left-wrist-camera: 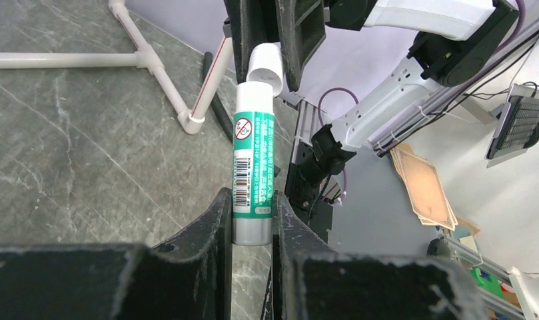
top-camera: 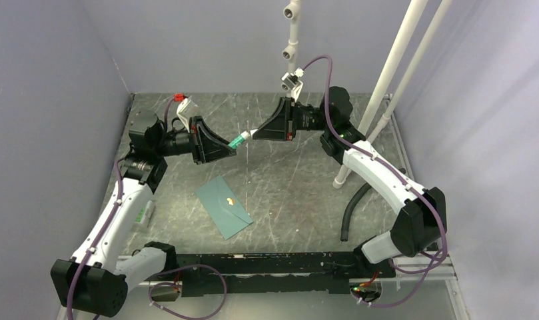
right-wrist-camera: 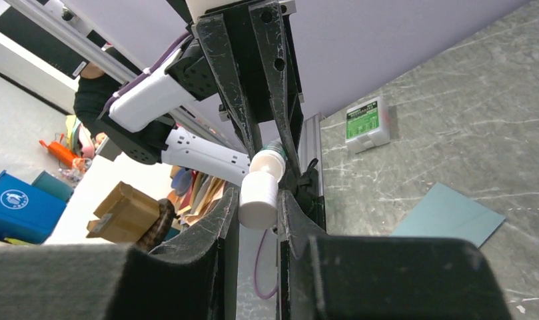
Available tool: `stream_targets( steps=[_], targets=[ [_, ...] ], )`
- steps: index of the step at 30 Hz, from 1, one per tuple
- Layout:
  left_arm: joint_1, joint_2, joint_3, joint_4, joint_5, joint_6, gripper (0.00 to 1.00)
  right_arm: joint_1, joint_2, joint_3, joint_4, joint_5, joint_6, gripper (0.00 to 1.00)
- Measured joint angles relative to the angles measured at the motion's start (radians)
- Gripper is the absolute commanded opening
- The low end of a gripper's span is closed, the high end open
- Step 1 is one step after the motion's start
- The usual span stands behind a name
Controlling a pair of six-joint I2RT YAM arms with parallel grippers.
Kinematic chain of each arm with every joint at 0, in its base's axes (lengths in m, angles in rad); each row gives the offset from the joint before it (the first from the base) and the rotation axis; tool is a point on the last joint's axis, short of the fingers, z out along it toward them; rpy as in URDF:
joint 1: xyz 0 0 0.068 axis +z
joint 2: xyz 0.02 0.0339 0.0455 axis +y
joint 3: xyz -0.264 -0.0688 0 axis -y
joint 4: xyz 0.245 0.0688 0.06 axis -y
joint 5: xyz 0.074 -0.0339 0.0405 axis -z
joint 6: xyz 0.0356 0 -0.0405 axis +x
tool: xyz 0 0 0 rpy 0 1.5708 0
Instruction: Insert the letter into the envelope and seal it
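The teal envelope (top-camera: 221, 208) lies flat on the table in front of the arms, with a small gold mark on it; it also shows in the right wrist view (right-wrist-camera: 446, 215). The letter is not in view. Both grippers meet in mid-air above the table's far middle on a green-and-white glue stick (top-camera: 238, 141). My left gripper (top-camera: 230, 149) is shut on the tube's silver bottom end (left-wrist-camera: 252, 227). My right gripper (top-camera: 254, 135) is shut on the white cap (right-wrist-camera: 258, 200), which is off the tube, just clear of its top (left-wrist-camera: 264, 65).
A small green-and-white packet (top-camera: 143, 215) lies by the left arm, also in the right wrist view (right-wrist-camera: 368, 123). White PVC pipes (top-camera: 386, 73) rise at the back right, with a foot on the table (left-wrist-camera: 153, 67). A black hose (top-camera: 352, 207) lies at the right.
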Motion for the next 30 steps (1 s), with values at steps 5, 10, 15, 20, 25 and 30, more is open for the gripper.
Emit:
stream_targets(
  steps=[5,10,15,20,25,30],
  targets=[
    [0.0,0.008,0.0,0.016,0.018,-0.006,0.02,0.012,0.014,0.002,-0.003,0.0,0.003,0.0],
    [0.002,0.02,0.002,-0.01,0.05,0.011,0.02,0.019,0.024,0.016,-0.019,-0.005,-0.005,0.0],
    [0.005,0.047,0.057,-0.141,0.084,0.104,0.02,0.027,0.045,0.037,-0.039,-0.028,-0.016,0.0],
    [0.008,0.071,0.117,-0.305,0.098,0.225,0.02,0.035,0.065,0.099,-0.174,-0.057,-0.108,0.0],
    [0.008,0.105,0.201,-0.515,0.089,0.387,0.02,0.045,0.077,0.166,-0.376,-0.062,-0.257,0.0],
    [0.004,0.151,0.293,-0.715,0.065,0.547,0.03,0.051,0.087,0.197,-0.502,-0.06,-0.354,0.0]
  ],
)
